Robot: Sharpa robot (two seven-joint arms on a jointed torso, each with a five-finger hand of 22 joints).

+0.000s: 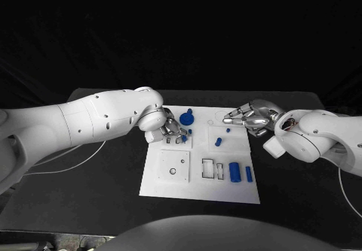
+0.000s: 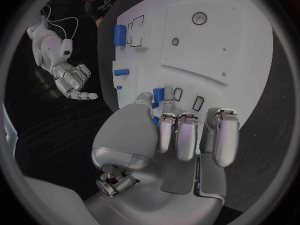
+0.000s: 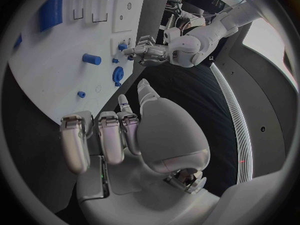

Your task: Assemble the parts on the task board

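Head view: task board (image 1: pixel 170 188) lies nearest, a white plate on the black bench (image 1: pixel 105 178). Left hand (image 1: pixel 170 128) hangs over the board's far left part, fingers curled down round a small blue part (image 1: pixel 183 138) just beyond the fingertips. Whether they pinch it or merely touch it, cannot tell. A round blue part (image 1: pixel 187 113) sits just beyond the same hand. Right hand (image 1: pixel 252 119) hovers at the board's far right edge, fingers bent but apart, nothing in them. Two blue cylinders (image 1: pixel 235 171) lie side by side well short of those fingers; a short blue peg (image 1: pixel 218 141) lies between them and the fingers.

Left wrist view: left hand (image 2: pixel 178 140) with fingers (image 2: pixel 186 140) pointing onto the board (image 2: pixel 237 50); a blue part (image 2: pixel 159 93) sits right at the fingertips, contact unclear. A larger blue block (image 2: pixel 120 35) lies well beyond them.

Right wrist view: right hand (image 3: pixel 134 135), fingers (image 3: pixel 112 137) curled and parted, holding nothing. Blue peg (image 3: pixel 91 59) and round blue part (image 3: pixel 117 75) lie beyond the fingertips on the board (image 3: pixel 50 65).

Judgement: parts look like small rigid plastic, light, smooth, likely slippery and apt to roll. Best taken by a fingertip pinch across the short sides of a cylinder, at mid-length. Board is stiff and should stay put.

No legible brand, label or writing on the board or the parts.
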